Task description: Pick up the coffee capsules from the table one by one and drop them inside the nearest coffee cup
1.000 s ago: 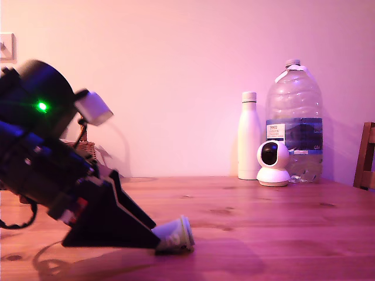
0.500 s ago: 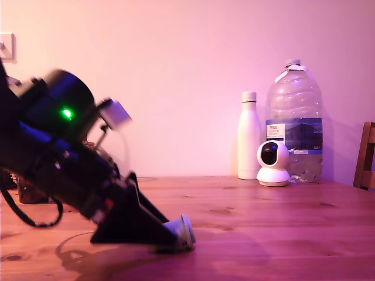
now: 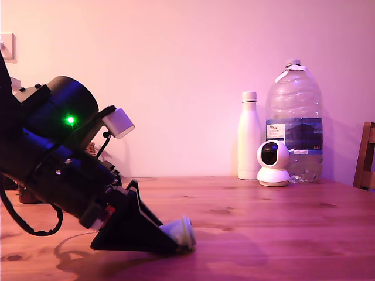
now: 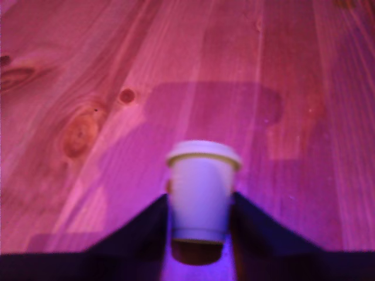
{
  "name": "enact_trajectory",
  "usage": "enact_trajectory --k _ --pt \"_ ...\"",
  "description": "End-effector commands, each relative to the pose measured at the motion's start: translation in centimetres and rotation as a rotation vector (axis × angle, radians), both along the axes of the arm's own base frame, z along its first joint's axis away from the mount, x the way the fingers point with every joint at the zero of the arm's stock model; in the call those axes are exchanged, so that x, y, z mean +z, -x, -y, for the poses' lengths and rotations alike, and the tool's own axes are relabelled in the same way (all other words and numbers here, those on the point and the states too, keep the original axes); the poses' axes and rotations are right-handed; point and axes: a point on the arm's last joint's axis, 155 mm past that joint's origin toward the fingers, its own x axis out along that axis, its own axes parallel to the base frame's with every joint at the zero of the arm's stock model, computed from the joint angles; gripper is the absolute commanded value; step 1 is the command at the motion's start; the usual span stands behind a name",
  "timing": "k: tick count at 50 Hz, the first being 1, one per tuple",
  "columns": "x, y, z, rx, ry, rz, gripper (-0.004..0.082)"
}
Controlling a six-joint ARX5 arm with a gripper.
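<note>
One coffee capsule [image 4: 202, 193] lies on the table [image 3: 281, 228], well apart from the white camera [image 3: 273, 163], clamped between gripper [image 4: 199, 219] fingers; grasp step, next lift toward cup.

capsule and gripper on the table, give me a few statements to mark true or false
1. The coffee capsule sits between the two fingers of the gripper. True.
2. The capsule is standing upright on its base. False: in the exterior view it lies on its side, flanged rim pointing away from the gripper.
3. The white round camera stands in front of the large water bottle. True.
4. The white slim bottle lies flat on the table. False: it stands upright.
5. A coffee cup stands right beside the capsule. False: no cup shows near it in either view.
</note>
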Motion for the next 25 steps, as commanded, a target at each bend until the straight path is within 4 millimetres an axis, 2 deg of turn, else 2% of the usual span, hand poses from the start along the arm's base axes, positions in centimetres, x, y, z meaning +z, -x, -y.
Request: enact_trajectory --k 1,9,25 --pt "-0.53 0.41 -0.08 -0.003 -0.008 -0.022 0.0143" --pt "-0.44 0.47 -0.01 -0.007 -0.003 -0.023 0.0094" --pt "0.09 0.34 0.15 0.005 0.013 -0.034 0.0094"
